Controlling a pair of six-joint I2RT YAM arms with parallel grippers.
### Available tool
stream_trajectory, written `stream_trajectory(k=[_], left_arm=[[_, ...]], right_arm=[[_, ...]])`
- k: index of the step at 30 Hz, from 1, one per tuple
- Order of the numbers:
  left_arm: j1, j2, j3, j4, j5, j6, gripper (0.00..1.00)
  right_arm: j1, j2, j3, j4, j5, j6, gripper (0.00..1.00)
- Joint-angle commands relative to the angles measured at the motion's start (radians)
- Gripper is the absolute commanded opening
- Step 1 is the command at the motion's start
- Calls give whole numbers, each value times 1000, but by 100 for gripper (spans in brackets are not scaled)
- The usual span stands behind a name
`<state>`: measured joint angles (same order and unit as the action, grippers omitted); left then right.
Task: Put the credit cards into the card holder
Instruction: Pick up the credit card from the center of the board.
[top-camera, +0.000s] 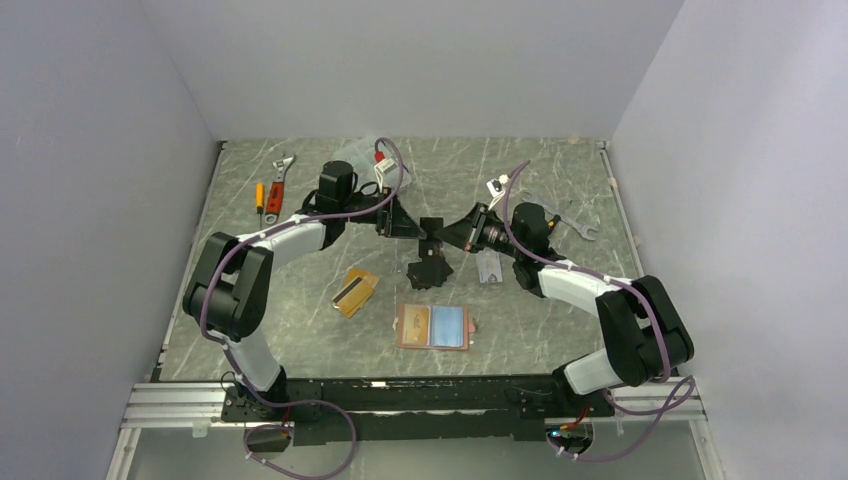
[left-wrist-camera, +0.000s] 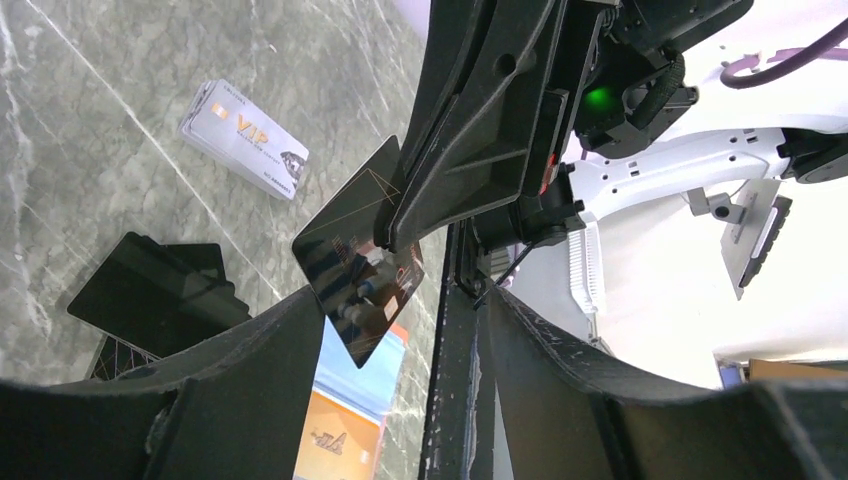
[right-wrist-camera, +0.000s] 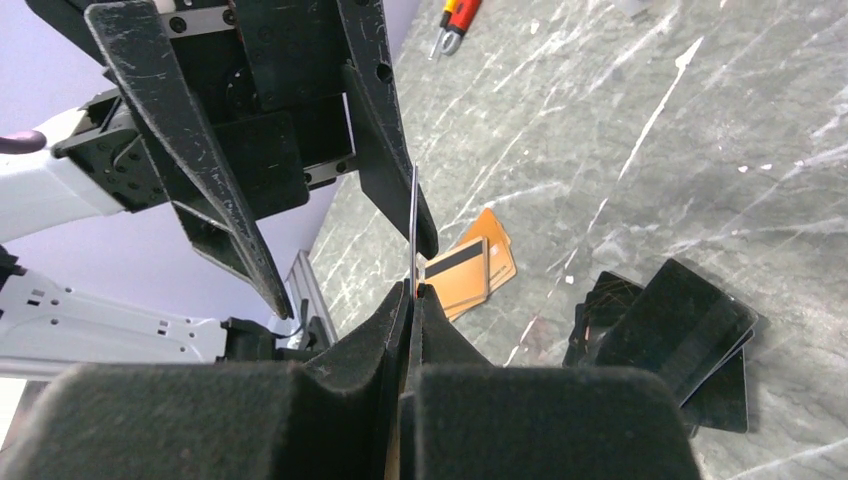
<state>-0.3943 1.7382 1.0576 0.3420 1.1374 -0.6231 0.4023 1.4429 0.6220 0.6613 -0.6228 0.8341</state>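
Note:
My right gripper (top-camera: 447, 235) (right-wrist-camera: 415, 290) is shut on a dark glossy card (top-camera: 432, 228) (left-wrist-camera: 360, 270) and holds it flat above the table's middle; the right wrist view shows it edge-on (right-wrist-camera: 412, 215). My left gripper (top-camera: 415, 228) (left-wrist-camera: 400, 300) is open, its fingers either side of that card. Two orange cards (top-camera: 355, 290) (right-wrist-camera: 470, 265), one with a dark stripe, lie left of centre. A silver card (top-camera: 489, 267) (left-wrist-camera: 245, 140) lies to the right. The pink card holder (top-camera: 465, 328) (left-wrist-camera: 365, 365) lies open at the front, pale blue inside, with an orange card (top-camera: 417, 322) on its left half.
A pile of black flat pieces (top-camera: 428, 270) (left-wrist-camera: 150, 290) (right-wrist-camera: 670, 330) lies under the grippers. A wrench and a screwdriver (top-camera: 275, 185) sit at the back left. Another wrench (top-camera: 585, 225) lies at the back right. The enclosure walls stand on three sides.

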Motion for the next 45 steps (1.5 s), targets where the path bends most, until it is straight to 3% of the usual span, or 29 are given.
stream_trajectory(k=[1,14,22,27,38,45], left_arm=[[-6,-6,3,96,62,-49,64],[-8,6,-6,152,83,-92,33],[-18,34,21,168,110,-105,29],[-15,57,49,166,125,-107,16],[-12,60,68,180,142,-128,16],[-14,64,62,192,147,-147,20]], right_arm=[[-2,6,37,114,-21,33,0],[0,20,43,101,-15,34,0],[17,34,50,81,-78,31,0],[26,21,16,85,-129,37,0],[32,12,22,-17,-152,-13,0],[65,52,64,-19,-153,-13,7]])
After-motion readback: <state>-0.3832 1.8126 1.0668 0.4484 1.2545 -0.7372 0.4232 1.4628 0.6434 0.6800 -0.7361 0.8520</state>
